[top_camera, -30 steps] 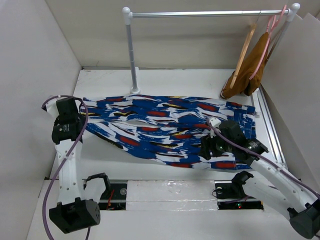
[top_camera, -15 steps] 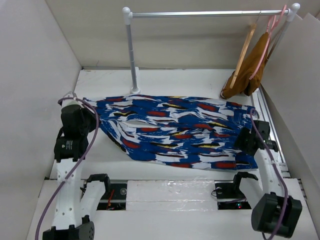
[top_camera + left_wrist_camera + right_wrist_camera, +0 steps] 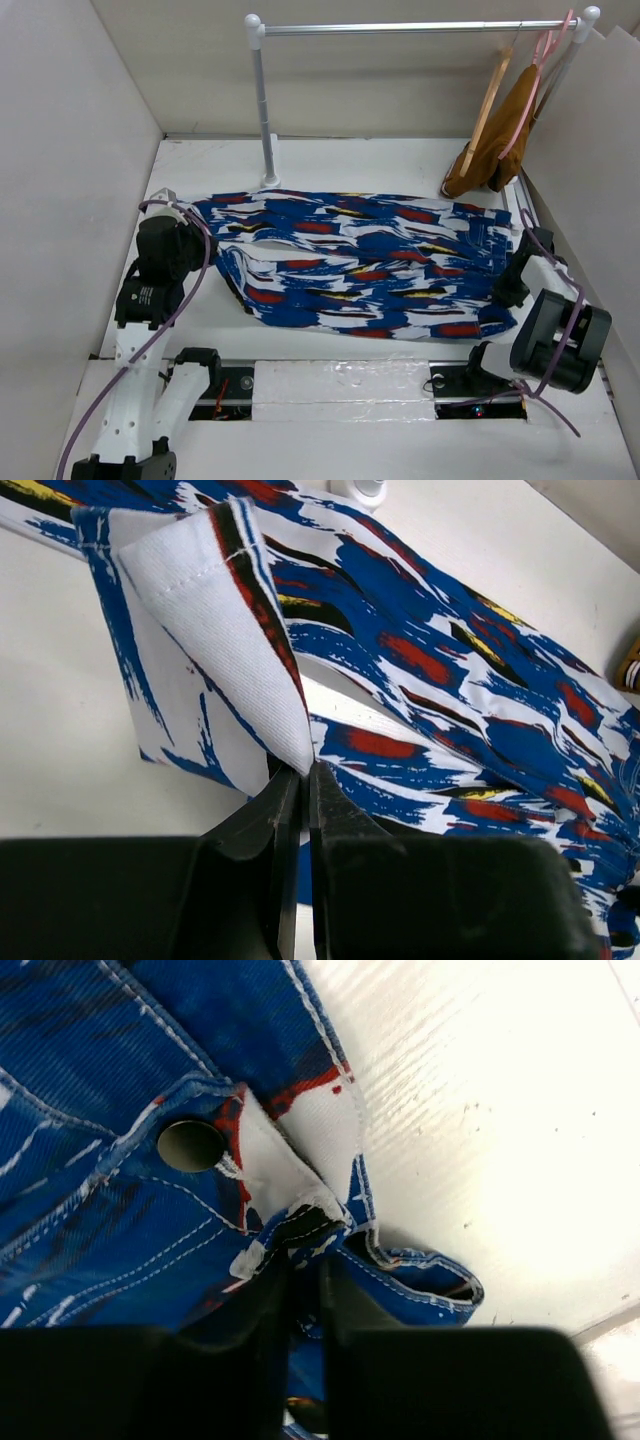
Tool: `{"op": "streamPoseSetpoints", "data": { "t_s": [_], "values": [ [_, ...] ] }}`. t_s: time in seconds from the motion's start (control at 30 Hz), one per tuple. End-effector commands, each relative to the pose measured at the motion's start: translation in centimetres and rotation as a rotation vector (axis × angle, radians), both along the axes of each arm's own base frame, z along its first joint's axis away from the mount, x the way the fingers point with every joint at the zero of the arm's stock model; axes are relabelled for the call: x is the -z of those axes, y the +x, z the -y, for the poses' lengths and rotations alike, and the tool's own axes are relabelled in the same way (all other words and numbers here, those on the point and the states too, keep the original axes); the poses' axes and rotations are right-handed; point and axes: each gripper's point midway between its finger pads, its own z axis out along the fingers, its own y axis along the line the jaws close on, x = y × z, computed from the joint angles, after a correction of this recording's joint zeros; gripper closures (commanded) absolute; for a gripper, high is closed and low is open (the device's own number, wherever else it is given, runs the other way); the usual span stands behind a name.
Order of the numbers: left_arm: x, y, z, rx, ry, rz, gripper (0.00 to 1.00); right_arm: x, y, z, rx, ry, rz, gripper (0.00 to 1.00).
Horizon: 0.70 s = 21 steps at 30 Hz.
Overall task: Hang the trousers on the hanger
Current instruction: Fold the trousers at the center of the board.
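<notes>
Both claws were pinched shut on the trousers [image 3: 360, 265]: the left claw [image 3: 300, 772] held a leg end, the right claw [image 3: 308, 1235] held the waistband by the button [image 3: 191, 1145]. Trousers lay flat on the table [image 3: 350, 165]; the hanger [image 3: 487, 100] hung on the rail [image 3: 400, 28].

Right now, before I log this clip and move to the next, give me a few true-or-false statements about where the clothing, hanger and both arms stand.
1. The wooden hanger hangs from the rail. True.
2. The trousers are draped over the wooden hanger. False: they lie spread on the table.
3. The left pincer is shut on a folded-up hem of the trousers. True.
4. The right pincer hangs open above the table. False: it is shut on the trousers' waistband, beside the metal button.
</notes>
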Motion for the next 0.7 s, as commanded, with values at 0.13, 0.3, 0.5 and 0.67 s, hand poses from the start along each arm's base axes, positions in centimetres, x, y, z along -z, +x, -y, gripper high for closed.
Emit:
{"op": "streamPoseSetpoints", "data": {
  "t_s": [0.13, 0.3, 0.5, 0.67],
  "values": [
    [-2.4, 0.0, -0.1, -0.01, 0.037, 0.06, 1.0, -1.0, 4.7, 2.4, 0.031, -0.017, 0.088, 0.98],
    [-2.2, -0.1, 0.3, 0.008, 0.033, 0.048, 1.0, -5.1, 6.7, 6.1, -0.014, -0.161, 0.096, 0.54],
    [-2.9, 0.3, 0.7, 0.018, 0.022, 0.071, 1.0, -7.7, 3.8, 7.6, -0.002, -0.172, 0.11, 0.29],
    [-3.3, 0.3, 1.6, 0.049, 0.012, 0.083, 1.0, -4.9, -2.7, 5.6, 0.204, -0.052, 0.147, 0.32]
  ]
}}
